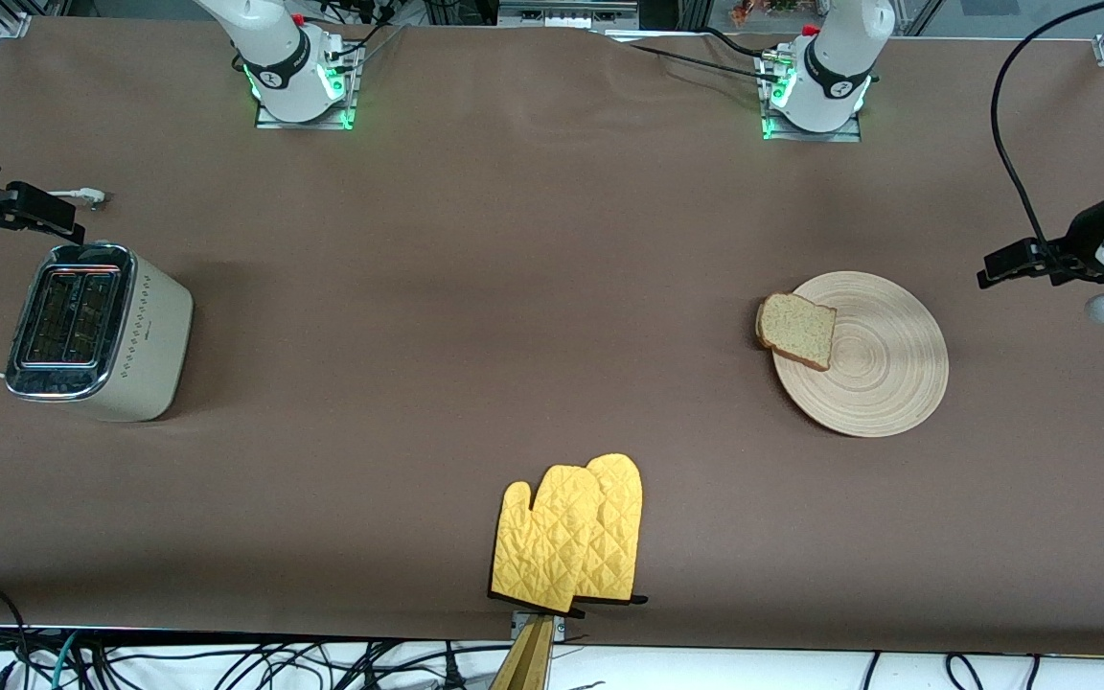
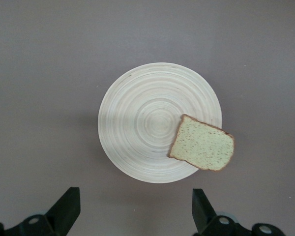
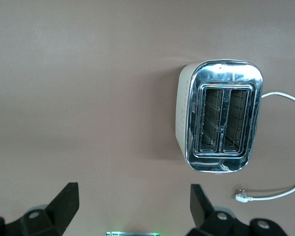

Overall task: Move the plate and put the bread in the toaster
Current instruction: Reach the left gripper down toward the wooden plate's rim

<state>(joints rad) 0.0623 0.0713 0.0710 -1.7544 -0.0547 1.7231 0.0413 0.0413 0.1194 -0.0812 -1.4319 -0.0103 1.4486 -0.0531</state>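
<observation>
**Bread overhangs the plate rim; both grippers hang released and apart from their targets**

The bread point(image 1: 797, 330) lies flat on the wooden plate point(image 1: 883, 383), set at a slant, one end jutting past the rim on the side toward the right arm's end of the table point(image 1: 514, 287). The plate holds nothing else. In the left wrist view the left gripper point(image 2: 136, 211) has its jaws spread wide with nothing between them, and the plate point(image 2: 142, 123) and the bread point(image 2: 202, 149) lie on the table ahead of the jaws, clear of both fingers point(image 2: 66, 206).

The toaster point(image 1: 97, 331) stands upright at the right arm's end of the table, chrome top up, its two slots running along its long axis; both slots look empty. Its white cord point(image 3: 280, 194) trails beside it, the plug loose on the table. The right gripper point(image 3: 133, 209) also has its jaws released and bare, the toaster point(image 3: 219, 123) ahead of them and off toward one finger.

The table wears a plain brown cover. A pair of yellow quilted oven mitts point(image 1: 566, 537) lies overlapped at its edge nearest the front camera, well apart from the plate and the toaster.
</observation>
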